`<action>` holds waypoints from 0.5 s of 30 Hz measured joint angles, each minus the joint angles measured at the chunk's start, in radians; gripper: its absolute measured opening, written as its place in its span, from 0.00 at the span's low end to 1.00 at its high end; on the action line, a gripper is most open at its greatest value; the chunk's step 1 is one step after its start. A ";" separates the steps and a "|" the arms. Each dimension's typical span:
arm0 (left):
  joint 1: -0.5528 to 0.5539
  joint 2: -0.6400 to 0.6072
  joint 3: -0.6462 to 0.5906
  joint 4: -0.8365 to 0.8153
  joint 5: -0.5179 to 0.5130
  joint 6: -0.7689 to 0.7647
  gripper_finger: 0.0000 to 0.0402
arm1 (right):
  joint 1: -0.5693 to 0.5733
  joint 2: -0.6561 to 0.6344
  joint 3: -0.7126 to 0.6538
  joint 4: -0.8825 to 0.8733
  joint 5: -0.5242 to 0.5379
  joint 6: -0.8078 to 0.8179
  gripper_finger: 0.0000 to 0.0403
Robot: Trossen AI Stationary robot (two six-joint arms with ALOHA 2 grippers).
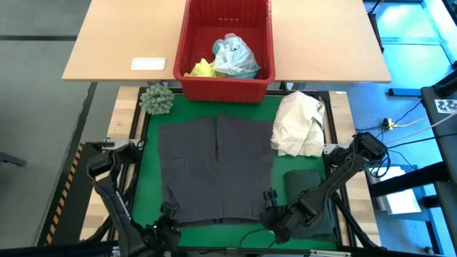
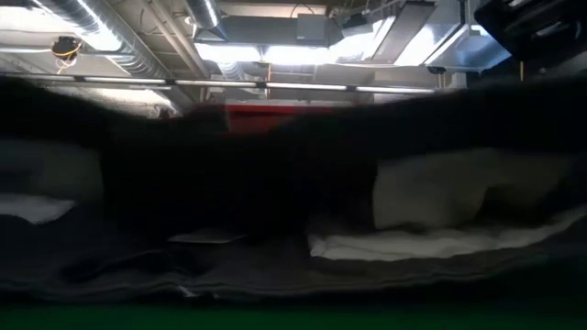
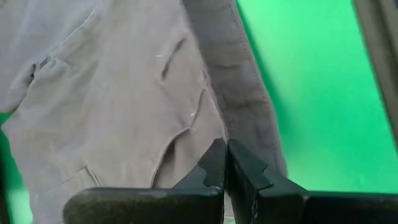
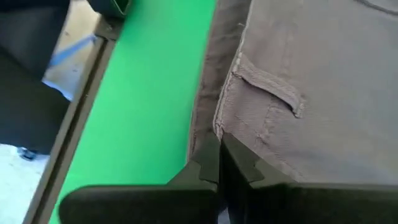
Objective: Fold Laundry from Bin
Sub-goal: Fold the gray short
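Observation:
A grey garment lies spread flat on the green mat, its belt-looped waistband toward the near edge. My left gripper is shut at its near left corner and my right gripper is shut at its near right corner. The red bin stands on the far table and holds turquoise and yellow laundry. A folded dark green garment lies on the mat under my right arm. My left gripper pinches the grey garment near its side edge between its two shut fingertips, slanting down from the near side. Creases run in the cloth toward the tips. One layer or several, I cannot tell. The rest of the garment lies on the mat. My right gripper pinches the waistband's corner, beside a belt loop, between its shut fingertips, slanting down from the near side. The edge there stands slightly raised. The rest of the garment lies flat on the mat.
A cream-white cloth bundle sits at the mat's far right, beside the grey garment. A green spiky ball rests at the mat's far left corner. A white card lies on the wooden table. Bare mat shows left of the garment.

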 joint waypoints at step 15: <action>-0.026 -0.061 -0.112 0.236 0.188 0.011 0.00 | -0.003 -0.093 -0.298 0.497 -0.242 -0.013 0.00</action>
